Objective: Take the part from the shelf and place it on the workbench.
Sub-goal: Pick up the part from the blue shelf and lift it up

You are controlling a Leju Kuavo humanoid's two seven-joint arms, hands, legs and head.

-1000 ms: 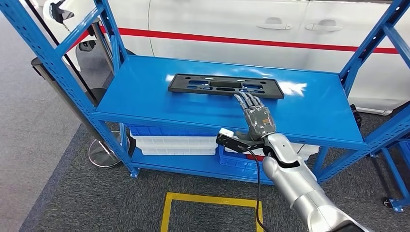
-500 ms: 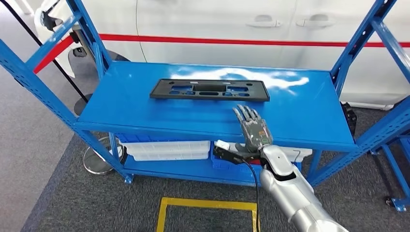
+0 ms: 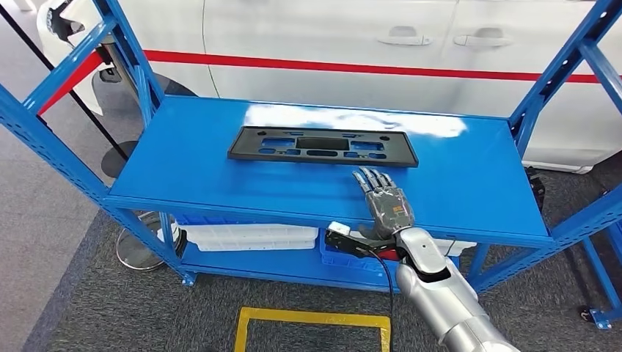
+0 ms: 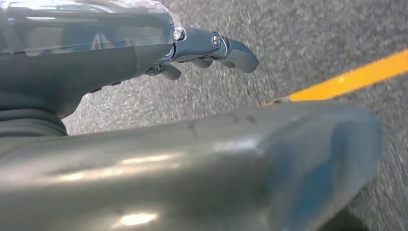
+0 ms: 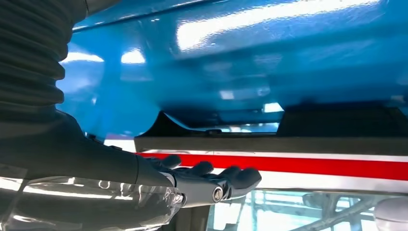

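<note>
Floor marking: a yellow square outline (image 3: 312, 323) on grey carpet, nearest to me, just in front of the shelf.
My left hand (image 4: 207, 48): hanging low over the grey carpet, near the yellow line; the fingers are gently curved and apart, and I hold nothing in it.
My right arm (image 3: 440, 301): silver, reaching up from below on the right toward the shelf's top board.
My right hand (image 3: 385, 199): stretched out flat over the front part of the top board, fingers straight and slightly spread, empty; the fingertips (image 3: 370, 174) stop just short of the part's near edge, and I cannot tell whether they touch the board.
Part (image 3: 323, 146): a long black plastic frame with cut-out slots, lying flat on the top board, its long side across my view, just beyond my right hand and not held.
Shelf (image 3: 205, 180): blue metal, with perforated uprights at the corners.
Lower level: a white tray (image 3: 249, 236) on the left and a blue bin (image 3: 352, 257) beside it.
Farthest: a white car (image 3: 352, 44) with a red stripe and two door handles, behind the shelf.
</note>
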